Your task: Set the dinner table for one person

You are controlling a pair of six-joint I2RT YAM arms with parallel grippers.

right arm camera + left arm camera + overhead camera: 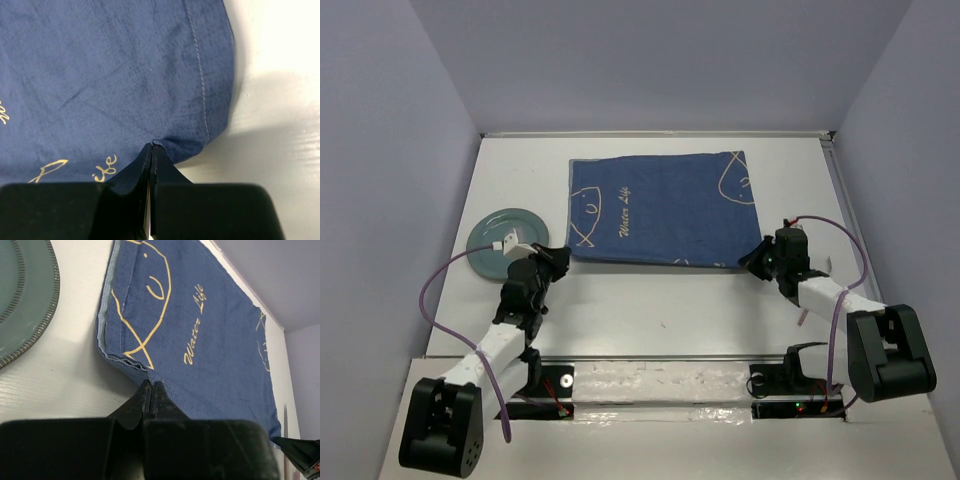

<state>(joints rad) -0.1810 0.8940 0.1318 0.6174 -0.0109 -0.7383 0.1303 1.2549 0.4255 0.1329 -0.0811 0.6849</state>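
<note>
left arm (492, 345) and right arm (823, 293): white mid links between black joint housings, each with a bulky black elbow block (442, 428) and trailing a thin purple cable (428, 300); left gripper (151, 389) and right gripper (151, 149) matte black, fingers (141, 404) tapering from a wide flat body to narrow wedge tips.

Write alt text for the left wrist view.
Closed black jaws pinch the near edge of a dark blue cloth with yellow fish outlines, lying on the white table. A green plate sits at upper left, apart from the cloth.
</note>
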